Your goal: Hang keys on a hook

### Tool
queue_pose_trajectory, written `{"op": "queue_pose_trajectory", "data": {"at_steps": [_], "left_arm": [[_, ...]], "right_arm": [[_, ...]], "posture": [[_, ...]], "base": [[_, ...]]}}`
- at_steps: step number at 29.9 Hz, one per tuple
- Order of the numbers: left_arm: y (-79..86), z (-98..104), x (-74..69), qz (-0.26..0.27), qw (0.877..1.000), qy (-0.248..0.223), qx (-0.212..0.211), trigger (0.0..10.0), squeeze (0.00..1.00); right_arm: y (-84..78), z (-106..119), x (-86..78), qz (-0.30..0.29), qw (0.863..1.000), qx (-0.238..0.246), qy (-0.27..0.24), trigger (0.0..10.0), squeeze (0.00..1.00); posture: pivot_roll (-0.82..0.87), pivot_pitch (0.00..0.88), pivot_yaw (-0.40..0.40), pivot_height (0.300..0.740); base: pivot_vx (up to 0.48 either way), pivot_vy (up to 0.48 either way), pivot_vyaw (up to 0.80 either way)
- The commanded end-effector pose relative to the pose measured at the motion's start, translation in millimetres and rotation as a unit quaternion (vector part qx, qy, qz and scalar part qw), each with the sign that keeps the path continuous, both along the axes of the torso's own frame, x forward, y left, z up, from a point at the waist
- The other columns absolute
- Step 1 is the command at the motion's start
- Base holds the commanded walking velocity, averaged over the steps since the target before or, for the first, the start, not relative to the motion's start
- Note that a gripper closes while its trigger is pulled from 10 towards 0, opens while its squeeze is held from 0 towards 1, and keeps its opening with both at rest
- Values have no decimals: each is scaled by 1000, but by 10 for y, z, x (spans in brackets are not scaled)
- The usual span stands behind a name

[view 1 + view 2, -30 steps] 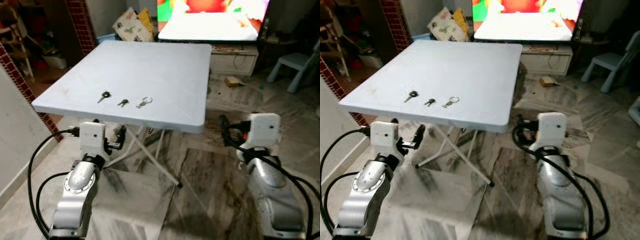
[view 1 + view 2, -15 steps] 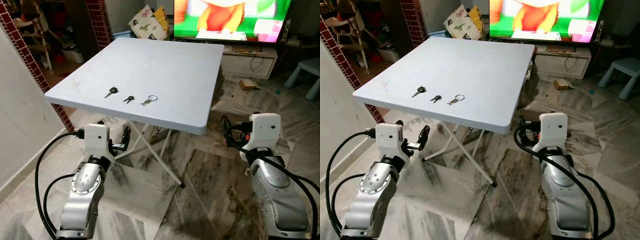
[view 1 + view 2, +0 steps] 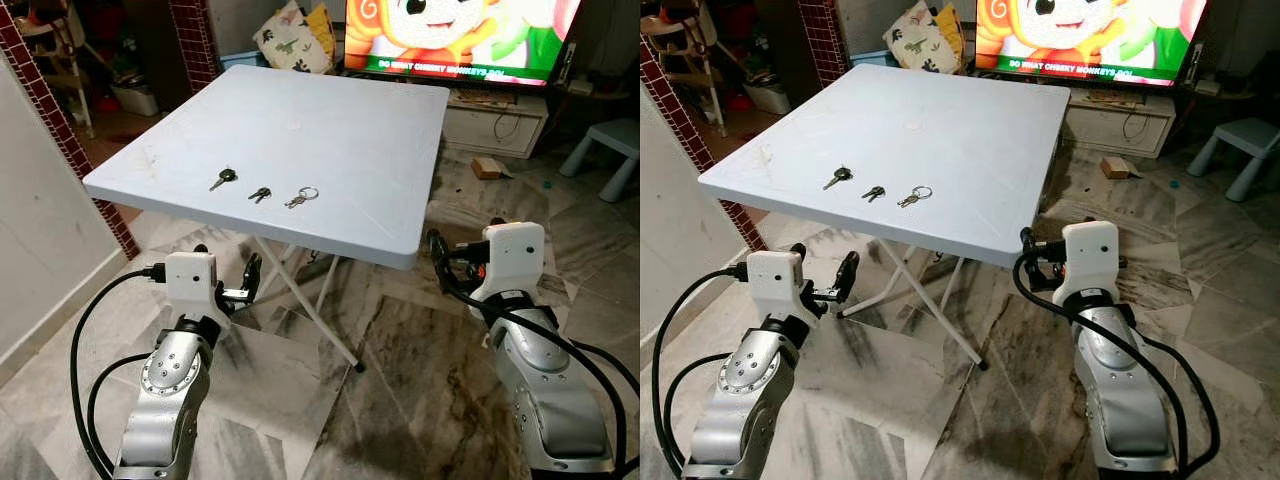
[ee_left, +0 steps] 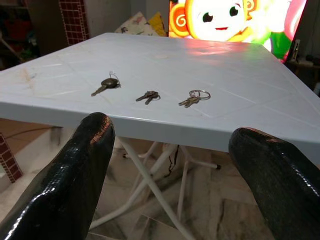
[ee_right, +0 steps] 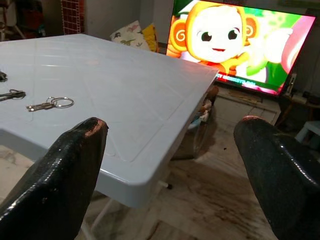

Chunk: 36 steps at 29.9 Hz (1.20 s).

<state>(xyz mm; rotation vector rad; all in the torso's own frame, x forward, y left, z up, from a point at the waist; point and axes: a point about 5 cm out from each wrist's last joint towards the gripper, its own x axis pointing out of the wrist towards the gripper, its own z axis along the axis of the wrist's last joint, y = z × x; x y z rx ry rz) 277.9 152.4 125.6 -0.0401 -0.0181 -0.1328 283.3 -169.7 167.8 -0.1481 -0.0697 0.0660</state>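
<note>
Three sets of keys lie in a row near the front edge of a white folding table (image 3: pixel 330 110): a dark-headed key (image 3: pixel 222 178), a small pair (image 3: pixel 259 194) and a pair on a ring (image 3: pixel 301 197). My left gripper (image 3: pixel 226 268) is open, held in front of the table's edge, higher than the keys (image 4: pixel 148 96). My right gripper (image 3: pixel 462 250) is open too, beside the table's front right corner; its wrist view takes in the ringed keys (image 5: pixel 50 104).
The table's crossed legs (image 3: pixel 300 300) stand on a marble floor. Behind it are a lit TV (image 3: pixel 450 35) on a low cabinet (image 3: pixel 495 120) and a cushion (image 3: pixel 290 35). A brick pillar (image 3: pixel 195 45) and white wall (image 3: pixel 40 220) stand left, a blue stool (image 3: pixel 610 150) right.
The camera has moved, so the whole scene sits differently in the frame. The keys lie where they were on the table. Both grippers stay open.
</note>
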Motion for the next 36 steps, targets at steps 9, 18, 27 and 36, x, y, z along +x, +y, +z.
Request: {"op": "queue_pose_trajectory", "data": {"at_steps": [9, 18, 27, 36], "left_arm": [[10, 72, -7, -10, 1000, -18, -4, 10000, 0], [22, 69, -5, -12, 1000, -15, -3, 10000, 0], [5, 62, -7, -15, 1000, -13, -5, 10000, 0], [4, 55, -6, -14, 1000, -12, -3, 10000, 0]], "right_arm": [[60, -12, -19, 9, 1000, 3, -2, 10000, 0], [74, -23, -16, 14, 1000, 3, 1, 10000, 0], [81, -25, -14, 16, 1000, 2, 1, 10000, 0], [84, -26, -16, 20, 1000, 0, 0, 10000, 0]], "posture": [[-55, 35, 43, 740], [-52, 39, 44, 740], [-53, 38, 44, 740], [-54, 38, 43, 740]], "base": [[370, 0, 0], [374, 0, 0], [372, 0, 0], [346, 0, 0]]}}
